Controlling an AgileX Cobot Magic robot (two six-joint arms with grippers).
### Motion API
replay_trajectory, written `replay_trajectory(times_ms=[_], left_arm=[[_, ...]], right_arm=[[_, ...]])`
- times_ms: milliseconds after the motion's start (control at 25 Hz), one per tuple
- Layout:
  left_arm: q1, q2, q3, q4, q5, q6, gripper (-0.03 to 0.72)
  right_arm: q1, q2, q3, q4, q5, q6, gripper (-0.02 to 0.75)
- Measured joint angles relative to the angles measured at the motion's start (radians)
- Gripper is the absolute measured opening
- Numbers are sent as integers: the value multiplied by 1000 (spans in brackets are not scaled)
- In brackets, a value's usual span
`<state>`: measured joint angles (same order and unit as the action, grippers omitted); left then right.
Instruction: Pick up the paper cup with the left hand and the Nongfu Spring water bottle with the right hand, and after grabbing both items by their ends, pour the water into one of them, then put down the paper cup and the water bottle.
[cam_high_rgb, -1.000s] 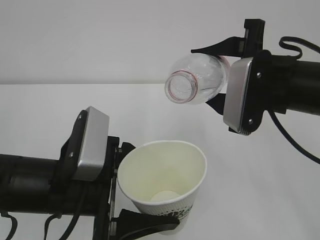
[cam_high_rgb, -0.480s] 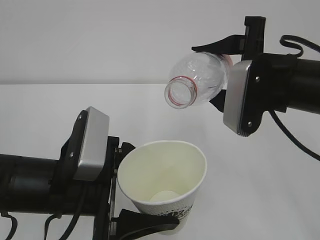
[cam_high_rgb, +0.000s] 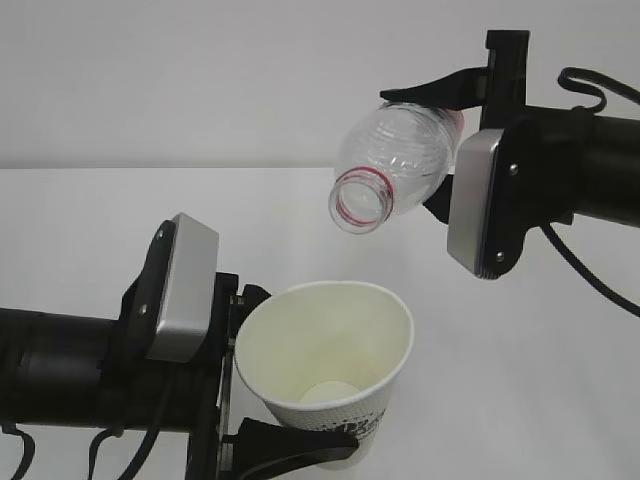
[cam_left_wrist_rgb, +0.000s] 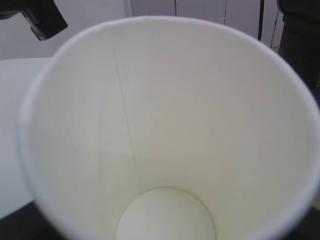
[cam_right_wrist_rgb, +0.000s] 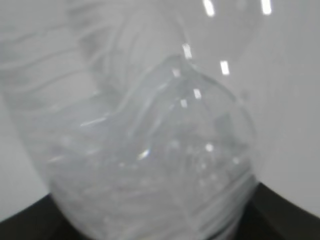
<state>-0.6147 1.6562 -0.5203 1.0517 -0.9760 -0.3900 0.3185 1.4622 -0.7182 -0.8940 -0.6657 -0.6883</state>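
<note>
Grippers (cam_high_rgb: 445, 150) (cam_high_rgb: 262, 375) holding bottle (cam_high_rgb: 395, 165) and cup (cam_high_rgb: 325, 370), both lifted.
Bottle is tipping above the cup; no water visible; putting down remains.

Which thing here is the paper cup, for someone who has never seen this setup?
Find the left hand, the black gripper low on the left of the exterior view. Between its jaws stands the paper cup, white, upright, open-topped, with dark print near its base. The clear water bottle hangs tilted above it, mouth down.
</note>
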Motion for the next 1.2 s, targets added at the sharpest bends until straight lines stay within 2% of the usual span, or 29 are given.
replay_trajectory(times_ms=[1200], left_arm=[[0, 0, 0, -13, 2, 0, 570]], right_arm=[[0, 0, 0, 40, -49, -97, 482]])
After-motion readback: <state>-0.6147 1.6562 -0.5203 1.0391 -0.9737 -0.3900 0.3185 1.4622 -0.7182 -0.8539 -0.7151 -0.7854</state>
